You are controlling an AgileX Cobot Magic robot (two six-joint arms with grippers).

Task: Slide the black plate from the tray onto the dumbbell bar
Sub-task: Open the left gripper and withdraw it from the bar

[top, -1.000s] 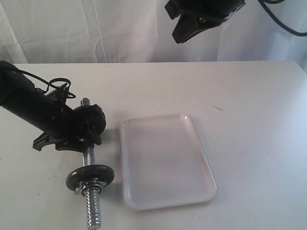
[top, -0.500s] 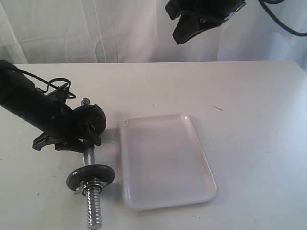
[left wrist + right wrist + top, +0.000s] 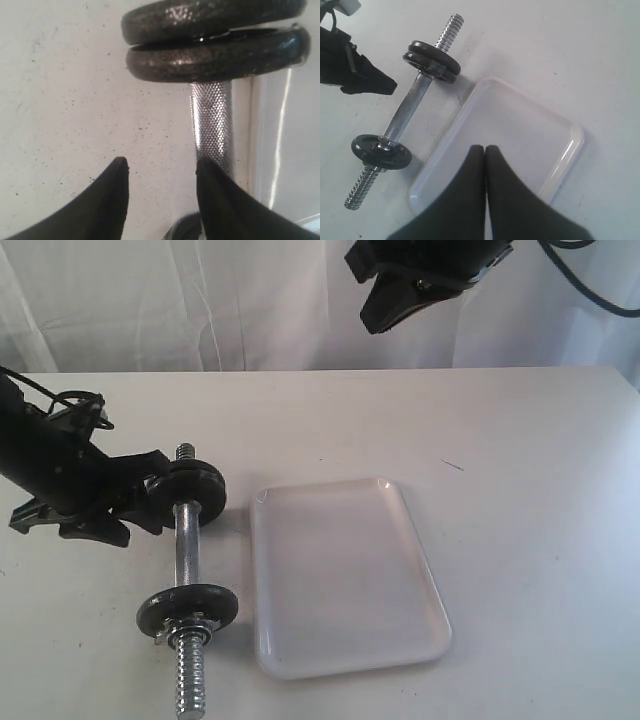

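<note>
The dumbbell bar (image 3: 185, 555) lies on the table left of the white tray (image 3: 340, 575), which holds nothing. Two dark discs sit pressed together on the bar's far end; the outer one looks like the black plate (image 3: 190, 483) (image 3: 431, 53) (image 3: 210, 17). Another dark disc (image 3: 188, 608) with a nut sits on the near end. My left gripper (image 3: 155, 490) (image 3: 161, 162) is open just left of the far discs, with only table between its fingers. My right gripper (image 3: 372, 320) (image 3: 485, 148) hangs shut and empty high above the tray (image 3: 520, 125).
The knurled middle of the bar (image 3: 211, 120) runs beside my left gripper's one finger (image 3: 210, 190), with the tray's rim (image 3: 260, 150) just beyond. White curtains hang behind the table. A cable loop (image 3: 80, 400) sits on the left arm.
My left gripper has let go of the disc at the bar's far end and drawn back to the left. The disc stays on the bar. The right arm has not moved.
</note>
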